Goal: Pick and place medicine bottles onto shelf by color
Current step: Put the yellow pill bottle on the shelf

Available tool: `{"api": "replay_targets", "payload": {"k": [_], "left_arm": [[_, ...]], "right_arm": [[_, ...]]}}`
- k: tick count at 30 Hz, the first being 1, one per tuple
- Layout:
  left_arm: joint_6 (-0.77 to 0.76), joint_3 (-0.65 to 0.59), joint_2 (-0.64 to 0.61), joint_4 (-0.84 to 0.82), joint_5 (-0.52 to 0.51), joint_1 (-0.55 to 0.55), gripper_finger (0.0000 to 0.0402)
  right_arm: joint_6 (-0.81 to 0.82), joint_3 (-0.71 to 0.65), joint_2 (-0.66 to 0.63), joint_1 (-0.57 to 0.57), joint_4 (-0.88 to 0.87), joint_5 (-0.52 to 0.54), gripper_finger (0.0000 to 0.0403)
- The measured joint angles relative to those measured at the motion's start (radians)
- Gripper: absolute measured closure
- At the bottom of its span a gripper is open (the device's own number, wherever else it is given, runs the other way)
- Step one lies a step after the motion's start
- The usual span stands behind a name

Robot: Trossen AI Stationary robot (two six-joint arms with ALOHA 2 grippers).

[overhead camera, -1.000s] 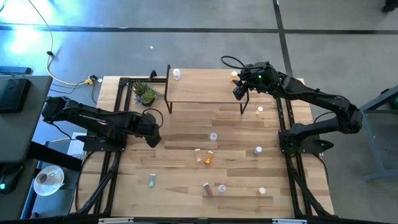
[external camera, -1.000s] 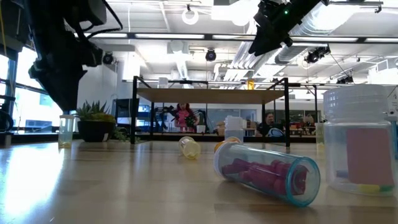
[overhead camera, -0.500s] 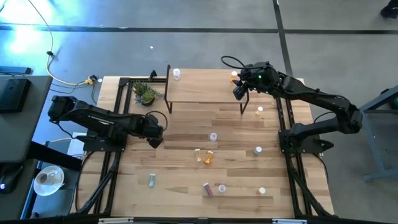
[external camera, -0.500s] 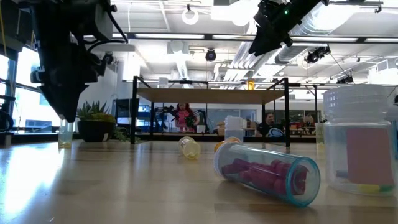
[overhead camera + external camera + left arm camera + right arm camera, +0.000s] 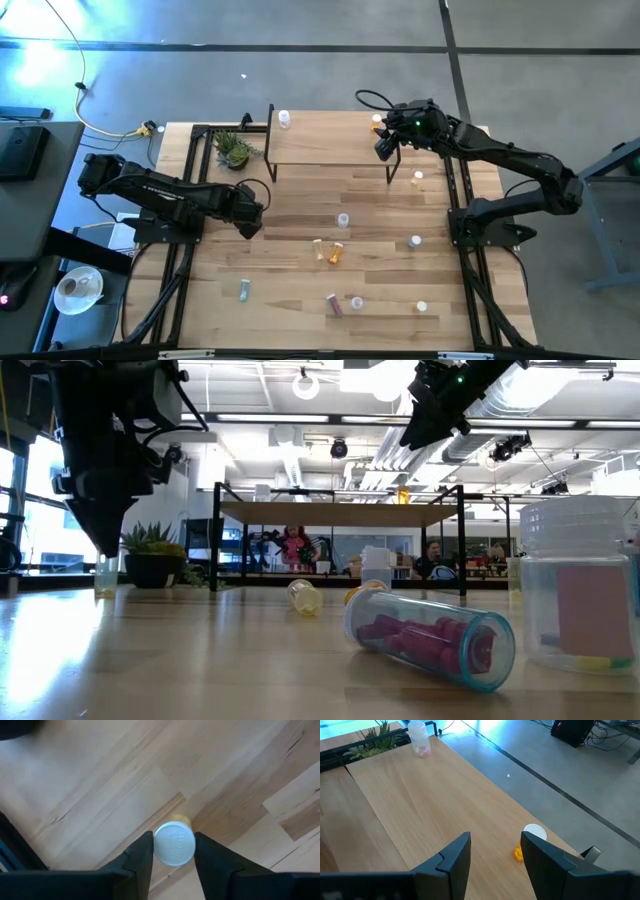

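- Yellow-tinted bottle [image 5: 174, 843], white cap up, stands between the left gripper [image 5: 172, 856] fingers, which press its cap from both sides, at centre-left of the high view.
- Right gripper [image 5: 495, 851] hovers above the shelf [image 5: 325, 140], upper right, fingers apart, empty.
- Other medicine bottles [image 5: 337, 252] lie scattered lower centre on the table [image 5: 290, 210].

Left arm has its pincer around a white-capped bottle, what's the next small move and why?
Probably lift straight up. In the left wrist view the left pincer has its fingers pressed against both sides of the small yellow-tinted bottle with a white cap, which stands upright on the wooden tabletop. Raising it clears the table before carrying it toward the low wood-topped shelf.
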Motion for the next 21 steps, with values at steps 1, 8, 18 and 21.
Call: {"api": "replay_targets", "payload": {"k": [1, 8, 18, 21], "left_arm": [[0.009, 0.0, 0.0, 0.0, 0.0, 0.0, 0.0292], [0.072, 0.026, 0.0, -0.008, 0.008, 0.0, 0.0289], [0.322, 0.261, 0.0, -0.007, 0.009, 0.079, 0.029], [0.42, 0.356, 0.0, -0.006, 0.003, 0.131, 0.0289]], "right_arm": [[0.0, 0.0, 0.0, 0.0, 0.0, 0.0, 0.0238], [0.0, 0.0, 0.0, 0.0, 0.0, 0.0, 0.0238], [0.0, 0.0, 0.0, 0.0, 0.0, 0.0, 0.0238], [0.0, 0.0, 0.0, 0.0, 0.001, 0.0, 0.0238]]}}
